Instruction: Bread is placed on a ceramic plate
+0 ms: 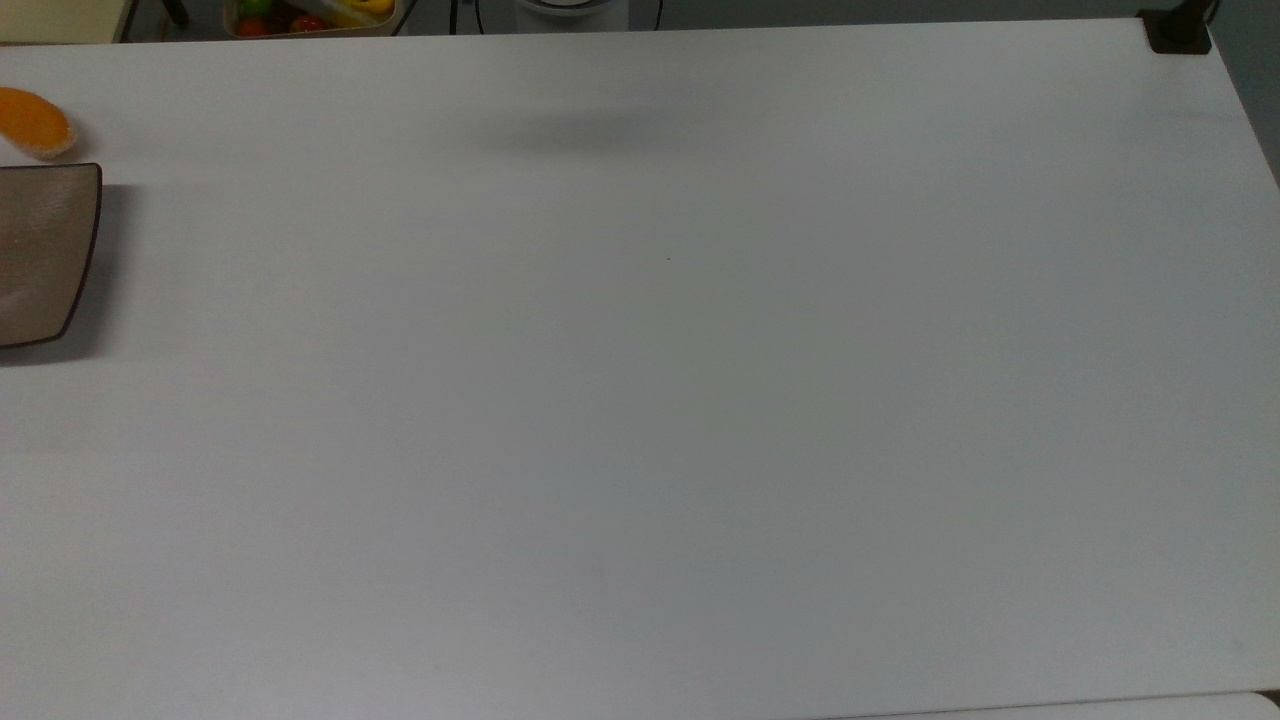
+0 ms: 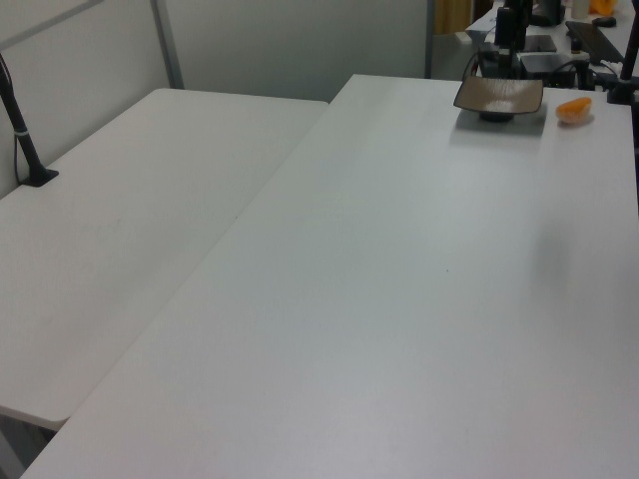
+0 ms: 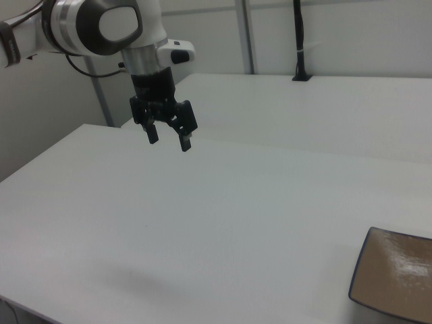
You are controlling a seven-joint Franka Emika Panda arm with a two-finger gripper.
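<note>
Tabletop [image 1: 660, 400] spreads white and bare across the top view, with the bread [image 1: 33, 122] lying at the top view's left edge, just beside the ceramic plate [image 1: 45, 250] but apart from it, and a container of coloured fruit pieces [image 1: 300, 15] beyond the far edge. Left view shows a second white table [image 2: 130, 230] alongside, plate and bread far back. Right view shows the claw [image 3: 169, 138] hanging above the tabletop, fingers apart and holding nothing, well away from the plate.
</note>
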